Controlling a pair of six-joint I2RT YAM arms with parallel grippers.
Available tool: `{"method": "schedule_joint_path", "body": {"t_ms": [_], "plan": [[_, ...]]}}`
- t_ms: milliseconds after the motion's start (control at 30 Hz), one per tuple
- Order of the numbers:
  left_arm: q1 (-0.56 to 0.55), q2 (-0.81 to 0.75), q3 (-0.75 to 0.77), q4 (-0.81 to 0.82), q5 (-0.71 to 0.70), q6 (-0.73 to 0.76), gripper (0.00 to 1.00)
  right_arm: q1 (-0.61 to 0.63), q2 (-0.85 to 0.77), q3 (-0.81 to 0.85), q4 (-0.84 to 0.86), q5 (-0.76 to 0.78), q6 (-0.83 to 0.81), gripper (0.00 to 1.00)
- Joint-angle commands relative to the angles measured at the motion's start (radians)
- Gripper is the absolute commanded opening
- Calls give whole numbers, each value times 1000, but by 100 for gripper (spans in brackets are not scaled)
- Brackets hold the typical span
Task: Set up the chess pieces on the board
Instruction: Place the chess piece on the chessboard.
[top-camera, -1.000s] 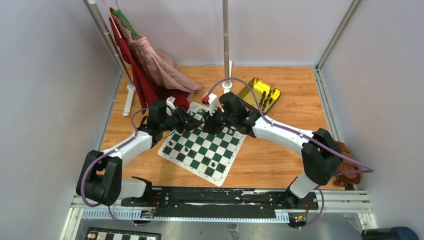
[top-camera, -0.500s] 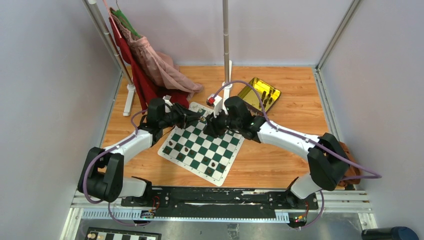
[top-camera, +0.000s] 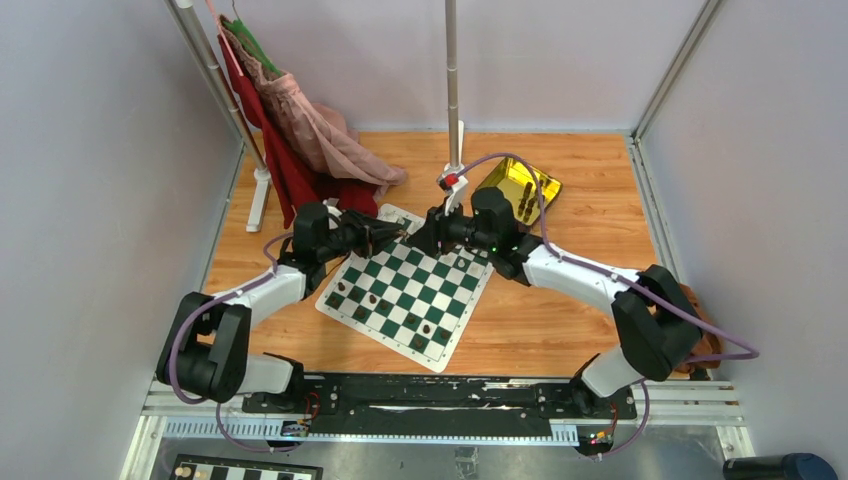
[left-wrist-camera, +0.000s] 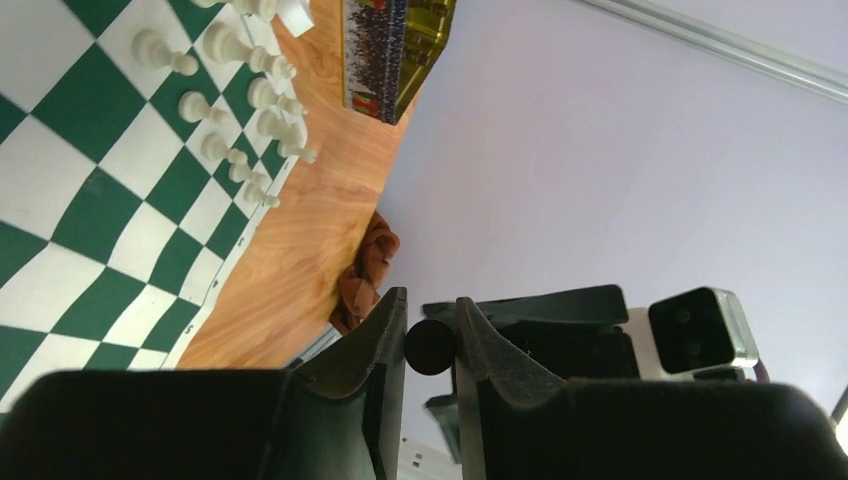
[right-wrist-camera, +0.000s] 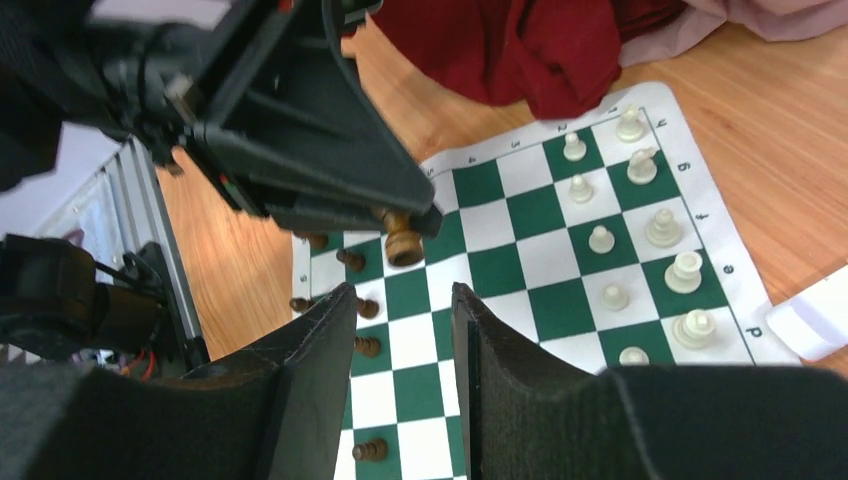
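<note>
The left arm (top-camera: 262, 290) and right arm (top-camera: 575, 275) are smooth white shells linked by bulky black joints, with a thin purple cable (top-camera: 500, 157) looping along each. At the bottom of its wrist view, the right gripper (right-wrist-camera: 402, 295) has matte black, wedge-shaped fingers (right-wrist-camera: 310, 380).

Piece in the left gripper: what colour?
Dark brown. The piece held by the left gripper shows best in the right wrist view.

Left claw (left-wrist-camera: 430, 318): we see it pinched on a dark piece (left-wrist-camera: 431, 347), off the board (left-wrist-camera: 90, 200).
Cream pieces (left-wrist-camera: 264, 93): standing along the board's edge rows.
Yellow tray (left-wrist-camera: 395, 50): on the tabletop (left-wrist-camera: 320, 200), just beyond the board's corner.
</note>
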Motion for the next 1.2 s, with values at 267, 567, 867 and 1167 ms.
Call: {"method": "schedule_joint_path", "body": {"t_ms": [267,567,867,1167], "plan": [[9,21,-70,176,23,-141,9,-45,63,8,165,-75,117,44],[9,41,-72,218,38,-165,9,-46,91,22,182,-92,127,44],[9,69,-76,250,43,-175,9,-47,106,49,182,-123,128,43],[9,92,-89,292,44,-190,9,-46,108,60,178,-134,128,42]]}}
